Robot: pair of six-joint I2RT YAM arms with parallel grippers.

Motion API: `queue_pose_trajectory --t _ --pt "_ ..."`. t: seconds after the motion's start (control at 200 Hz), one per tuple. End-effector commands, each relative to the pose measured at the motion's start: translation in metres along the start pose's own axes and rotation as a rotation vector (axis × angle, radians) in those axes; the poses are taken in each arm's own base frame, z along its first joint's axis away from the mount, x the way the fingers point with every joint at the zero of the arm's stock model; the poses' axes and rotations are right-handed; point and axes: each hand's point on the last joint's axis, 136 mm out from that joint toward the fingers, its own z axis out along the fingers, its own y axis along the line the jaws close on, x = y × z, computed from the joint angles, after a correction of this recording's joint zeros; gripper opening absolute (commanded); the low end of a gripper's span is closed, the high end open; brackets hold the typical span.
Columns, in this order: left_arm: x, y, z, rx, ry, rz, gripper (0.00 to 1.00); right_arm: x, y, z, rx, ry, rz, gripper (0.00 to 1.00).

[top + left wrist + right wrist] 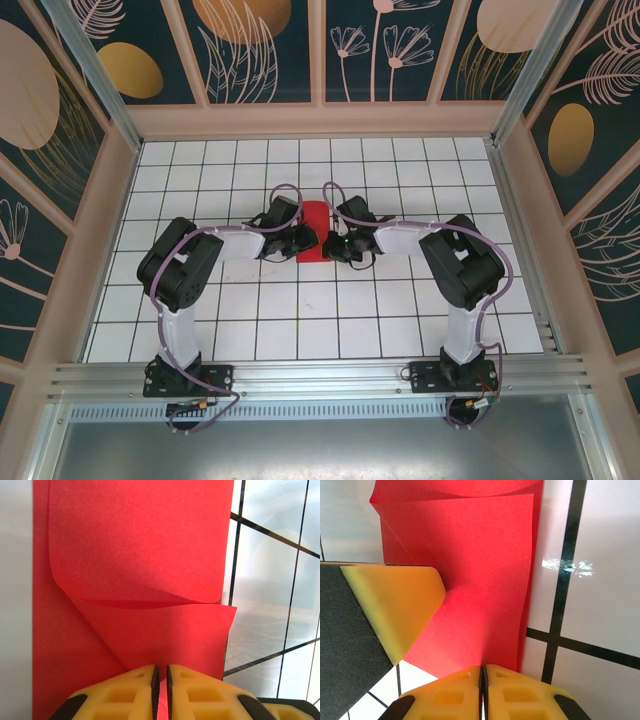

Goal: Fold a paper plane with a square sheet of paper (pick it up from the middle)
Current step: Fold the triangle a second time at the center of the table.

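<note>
While both arms crowd it, the square sheet of paper (316, 215) lies mid-bench (300, 320), partly folded. The left pincer (161, 680) is nearly shut over it, well in from its nine o'clock edge, the right pincer (483, 677) at three. Thin, floppy, easily torn, so pinch the edges gently.

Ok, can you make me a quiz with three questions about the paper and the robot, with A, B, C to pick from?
1. Where is the square sheet of paper?
A. In the far right corner
B. In the middle of the table
C. On the metal rail

2. What colour are the right end effector fingers?
A. Blue
B. Green
C. Yellow

3. How is the left end effector?
A. Nearly shut over the paper
B. Wide open
C. Holding a cup

Answers: 1 B, the top view shows red mid-table. 2 C, its wrist view shows them yellow. 3 A, red paper lies under its nearly closed fingers.
</note>
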Motion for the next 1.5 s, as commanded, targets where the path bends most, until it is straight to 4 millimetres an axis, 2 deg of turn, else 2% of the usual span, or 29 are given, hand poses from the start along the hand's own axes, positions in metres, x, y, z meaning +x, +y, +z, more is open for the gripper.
queue_pose_trajectory --t 0.0,0.25,0.335,0.465,0.555,0.771,0.911,1.041,1.221,1.376,1.496 --pt "0.013 0.043 0.007 -0.156 0.023 -0.022 0.18 0.016 -0.026 -0.004 0.093 0.035 0.027 0.14" --pt "0.012 0.043 0.007 -0.156 0.020 -0.022 0.17 0.028 -0.029 -0.017 0.108 0.050 0.024 0.14" --pt "0.012 0.042 0.007 -0.151 0.020 -0.021 0.17 0.021 -0.014 -0.027 0.048 0.024 0.005 0.14" --pt "0.012 0.041 0.006 -0.145 0.019 -0.020 0.18 -0.001 0.016 -0.042 -0.039 -0.050 -0.029 0.14" --pt "0.012 0.040 0.006 -0.142 0.018 -0.020 0.17 -0.006 0.026 -0.040 -0.086 -0.057 -0.033 0.14" --pt "0.012 0.038 0.006 -0.132 0.020 -0.022 0.17 -0.012 0.012 -0.020 -0.039 -0.042 -0.011 0.14" --pt "0.011 0.036 0.005 -0.121 0.017 -0.024 0.18 -0.008 0.002 -0.009 -0.021 -0.011 -0.001 0.14" --pt "0.008 0.030 0.003 -0.109 0.007 -0.020 0.18 0.003 -0.010 -0.004 0.004 0.016 0.013 0.14" --pt "-0.005 0.020 -0.002 -0.101 -0.039 -0.005 0.19 0.023 -0.037 0.004 0.078 0.066 0.042 0.14" --pt "-0.015 0.020 -0.005 -0.117 -0.073 0.008 0.20 0.040 -0.058 0.008 0.149 0.106 0.050 0.14" --pt "-0.023 0.024 -0.006 -0.124 -0.087 0.003 0.20 0.048 -0.068 0.010 0.177 0.131 0.051 0.13"
